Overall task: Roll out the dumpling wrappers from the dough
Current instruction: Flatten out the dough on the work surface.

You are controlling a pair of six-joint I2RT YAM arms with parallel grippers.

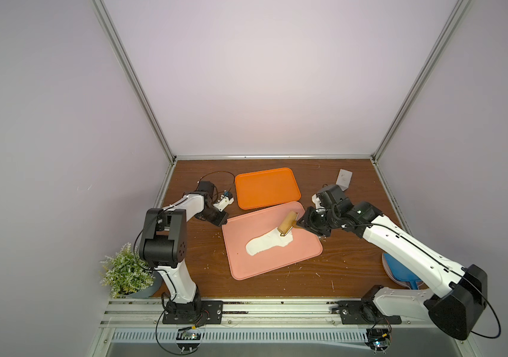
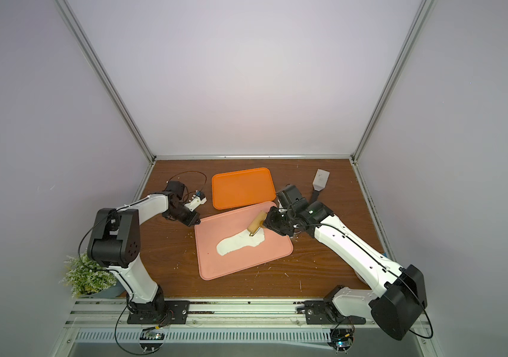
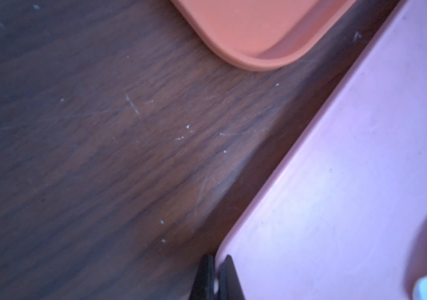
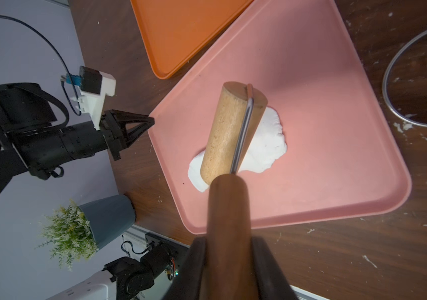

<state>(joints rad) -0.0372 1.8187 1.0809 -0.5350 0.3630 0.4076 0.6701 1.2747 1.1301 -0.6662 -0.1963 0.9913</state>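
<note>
Right gripper [image 4: 229, 241] around roller handle [image 4: 227, 205]

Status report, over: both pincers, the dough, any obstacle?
Left pincer shut, tips at pink tray corner. Right pincer grips roller by its handle, drum on dough sheet. No round wrappers cut yet. Nothing else on the tray.

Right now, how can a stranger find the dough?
On the brown table, find the pink tray, nearer the arms' bases than the orange tray. The dough is the flat white patch on it, with a wooden roller on one end; nothing else on either tray is white.
</note>
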